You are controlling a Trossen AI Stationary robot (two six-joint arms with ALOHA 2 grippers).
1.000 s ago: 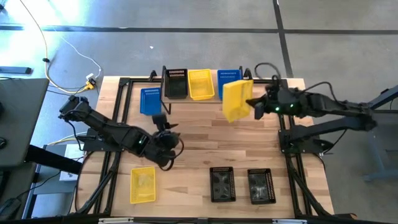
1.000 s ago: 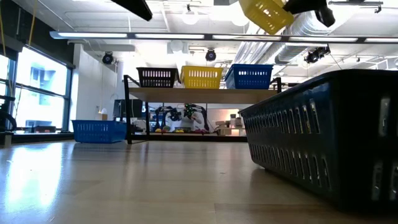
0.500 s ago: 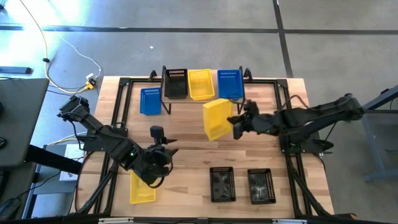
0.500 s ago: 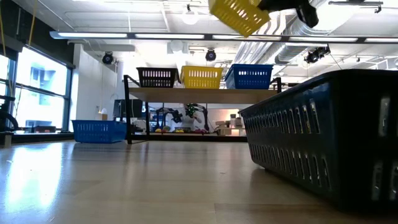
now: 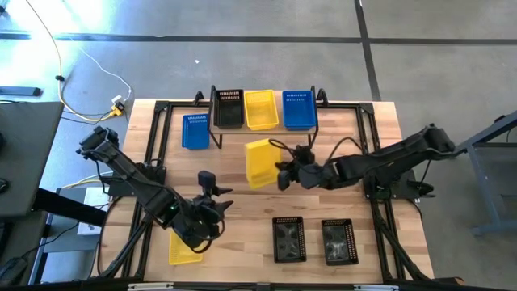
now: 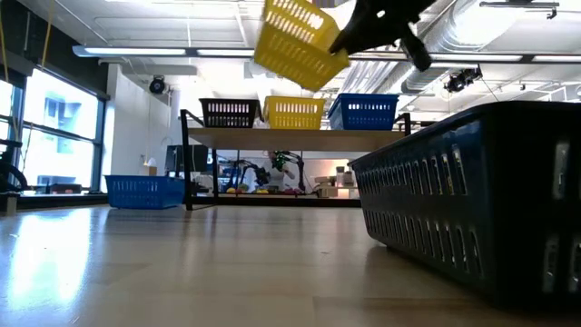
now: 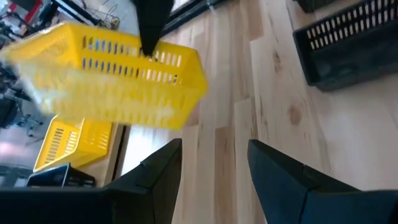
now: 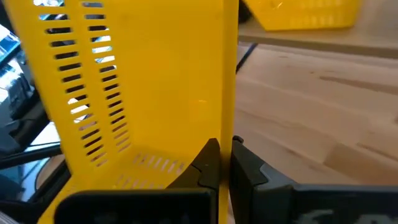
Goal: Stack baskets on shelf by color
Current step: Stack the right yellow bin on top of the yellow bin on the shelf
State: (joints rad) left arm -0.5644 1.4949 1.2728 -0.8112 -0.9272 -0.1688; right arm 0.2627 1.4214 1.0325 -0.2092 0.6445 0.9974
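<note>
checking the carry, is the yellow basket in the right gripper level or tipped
Tipped. The yellow basket hangs slanted in mid-air, pinched by its rim in the right gripper, above the table.

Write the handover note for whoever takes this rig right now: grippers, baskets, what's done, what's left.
Right gripper: shut on a yellow basket, held tilted in the air in front of the shelf.
Left gripper: open, empty, near the yellow basket on the table.
Done: one black basket, one yellow and one blue sit side by side on the shelf.
Left: stack the held yellow on the shelf's yellow; then the table yellow, the blue basket beside the shelf, and the two black baskets at the front.
</note>
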